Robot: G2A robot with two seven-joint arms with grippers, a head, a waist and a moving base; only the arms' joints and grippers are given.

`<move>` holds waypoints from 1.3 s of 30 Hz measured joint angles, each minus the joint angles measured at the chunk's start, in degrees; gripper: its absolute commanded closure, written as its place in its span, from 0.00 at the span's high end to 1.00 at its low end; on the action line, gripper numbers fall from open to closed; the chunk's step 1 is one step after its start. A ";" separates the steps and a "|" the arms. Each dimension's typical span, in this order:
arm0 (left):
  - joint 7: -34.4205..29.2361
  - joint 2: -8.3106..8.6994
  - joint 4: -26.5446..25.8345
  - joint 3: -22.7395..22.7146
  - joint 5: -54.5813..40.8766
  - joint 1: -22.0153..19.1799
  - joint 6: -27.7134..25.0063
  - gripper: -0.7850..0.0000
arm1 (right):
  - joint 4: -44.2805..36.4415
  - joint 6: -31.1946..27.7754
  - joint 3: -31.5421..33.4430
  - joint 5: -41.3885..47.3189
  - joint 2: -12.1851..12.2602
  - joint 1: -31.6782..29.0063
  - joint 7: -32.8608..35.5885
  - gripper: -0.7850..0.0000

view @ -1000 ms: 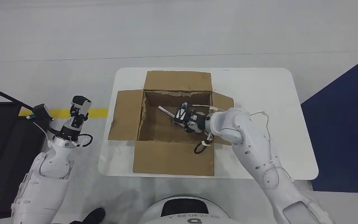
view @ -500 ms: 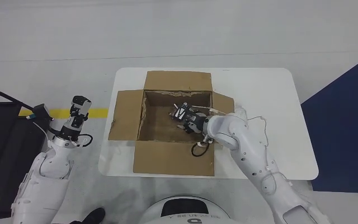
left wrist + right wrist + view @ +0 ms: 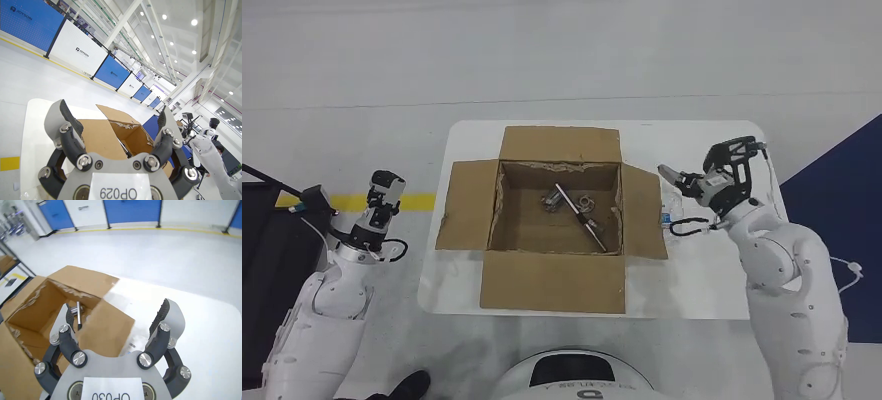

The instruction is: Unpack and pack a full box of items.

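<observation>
An open cardboard box sits mid-table with its flaps spread. On its floor lie a long metal rod and small metal parts; the rod also appears in the right wrist view. My right gripper hangs open and empty above the table just beyond the box's right flap. Under it, against that flap, lies a small clear plastic bottle. My left gripper is held off the table's left side, open and empty, facing the box.
White table stretches bare to the right of the box and along its front edge. A black cart stands on the floor at the left. A blue panel is beyond the table's right edge.
My right arm has pulled out of the box and swung right over the table, uncovering the rod and parts inside. The left arm has kept still.
</observation>
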 measured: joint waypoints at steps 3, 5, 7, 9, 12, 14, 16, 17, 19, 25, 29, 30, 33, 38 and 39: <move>0.00 0.00 0.00 0.00 0.00 0.00 0.00 1.00 | 5.12 7.20 -1.81 -5.21 0.06 3.47 6.06 1.00; 0.00 0.00 0.00 0.00 0.00 0.00 0.00 1.00 | 8.82 10.00 -4.68 -7.95 -0.04 6.23 9.74 1.00; 0.00 0.00 0.00 0.00 0.00 0.00 0.00 1.00 | 11.84 11.20 -6.74 -9.75 -0.10 8.22 12.04 1.00; 0.00 0.00 0.00 0.00 0.00 0.00 0.00 1.00 | 15.32 12.41 -8.86 -12.05 -0.19 10.21 14.22 1.00; 0.00 0.00 0.00 0.00 0.00 0.00 0.00 1.00 | 19.04 12.55 -11.35 -14.82 -0.24 12.15 17.07 1.00; 0.00 0.00 0.00 0.00 0.00 0.00 0.00 1.00 | 20.44 11.60 -12.61 -15.77 -0.25 12.86 18.37 1.00; 0.00 0.00 0.00 0.00 0.00 0.00 0.00 1.00 | 21.14 11.19 -13.23 -15.93 -0.26 13.15 18.99 1.00; 0.00 0.00 0.00 0.00 0.00 0.00 0.00 1.00 | 21.60 11.05 -13.65 -15.74 -0.31 13.32 19.41 1.00; 0.00 0.00 0.00 0.00 0.00 0.00 0.00 1.00 | 22.84 10.78 -14.29 -14.84 -0.40 13.92 20.40 1.00; 0.00 0.00 0.00 0.00 0.00 0.00 0.00 1.00 | 28.98 11.19 -17.04 -14.10 -0.82 17.45 22.50 0.56; 0.00 0.00 0.00 0.00 0.00 0.00 0.00 1.00 | 32.48 11.26 -18.37 -14.64 -0.97 19.62 23.52 0.02; 0.00 0.00 0.00 0.00 0.00 0.00 0.00 1.00 | 32.87 11.17 -18.40 -14.53 -0.97 19.90 23.45 0.00; 0.00 0.00 0.00 0.00 0.00 0.00 0.00 1.00 | 33.27 11.16 -17.46 -13.50 -0.85 20.24 22.80 0.00; 0.00 0.00 0.00 0.00 0.00 0.00 0.00 1.00 | 32.02 13.73 -12.45 -7.25 -0.53 19.61 20.09 0.00; 0.00 0.00 0.00 0.00 0.00 0.00 0.00 1.00 | 31.54 13.94 -11.14 -5.47 -0.44 19.31 19.48 0.00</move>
